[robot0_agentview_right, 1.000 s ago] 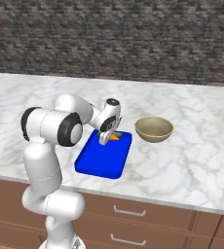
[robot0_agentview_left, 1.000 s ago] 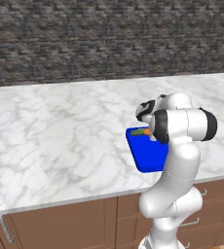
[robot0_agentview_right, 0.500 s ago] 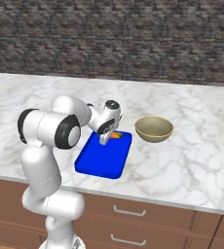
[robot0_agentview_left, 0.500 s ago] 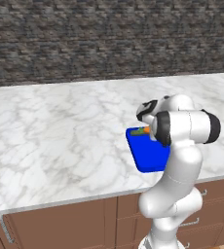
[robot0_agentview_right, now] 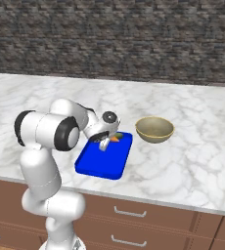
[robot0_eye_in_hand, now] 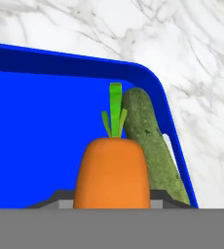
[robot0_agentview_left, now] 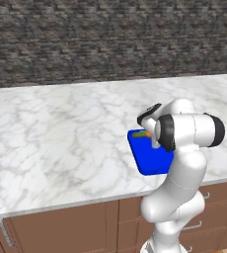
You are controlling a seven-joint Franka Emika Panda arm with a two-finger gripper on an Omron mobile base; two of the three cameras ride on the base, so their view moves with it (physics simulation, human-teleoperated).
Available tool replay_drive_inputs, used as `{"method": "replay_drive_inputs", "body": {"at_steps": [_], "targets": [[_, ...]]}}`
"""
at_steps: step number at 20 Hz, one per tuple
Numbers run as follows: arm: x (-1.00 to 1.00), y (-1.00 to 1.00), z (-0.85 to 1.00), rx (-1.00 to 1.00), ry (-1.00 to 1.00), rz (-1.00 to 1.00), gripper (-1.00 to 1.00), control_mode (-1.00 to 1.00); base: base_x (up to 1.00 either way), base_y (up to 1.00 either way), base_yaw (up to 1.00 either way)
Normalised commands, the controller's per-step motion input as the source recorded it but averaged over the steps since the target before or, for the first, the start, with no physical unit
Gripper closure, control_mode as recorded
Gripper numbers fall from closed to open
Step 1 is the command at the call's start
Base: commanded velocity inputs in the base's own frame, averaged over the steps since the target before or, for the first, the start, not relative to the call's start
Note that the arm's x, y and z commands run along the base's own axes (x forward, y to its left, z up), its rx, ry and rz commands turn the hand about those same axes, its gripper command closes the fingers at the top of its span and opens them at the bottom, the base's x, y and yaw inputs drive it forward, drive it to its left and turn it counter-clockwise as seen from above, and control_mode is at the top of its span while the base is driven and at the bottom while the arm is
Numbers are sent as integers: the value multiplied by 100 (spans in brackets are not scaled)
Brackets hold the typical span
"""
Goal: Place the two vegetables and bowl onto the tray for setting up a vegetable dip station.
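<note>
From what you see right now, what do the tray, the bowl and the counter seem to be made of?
Tray: probably plastic, uniform bright blue, smooth, with rounded corners. Bowl: perhaps ceramic or wood, plain matte tan, no pattern; hard to tell. Counter: looks like polished marble, white with grey veins.

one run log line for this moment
carrot: in tool, over tray | cucumber: on tray beside carrot | bowl: on counter, off tray

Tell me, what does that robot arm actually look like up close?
The arm is glossy white, built of thick rounded segments like fat tubes, with dark bands at the joints. It rises from a bulbous white column. At its end sits a small white hand with a dark round cap and a gripper with two short fingers. No cables or markings show.
</note>
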Motion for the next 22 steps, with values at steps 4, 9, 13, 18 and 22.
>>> {"method": "replay_drive_inputs", "body": {"at_steps": [4,9,13,18,22], "targets": [[3,0,-1,0,-2,2,100,-100,0,0,0],[5,0,0,0,0,2,100,-100,0,0,0],[11,0,0,0,0,2,100,-100,0,0,0],[10,0,0,0,-2,2,100,-100,0,0,0],[13,0,0,0,-3,1,100,-100,0,0,0]]}}
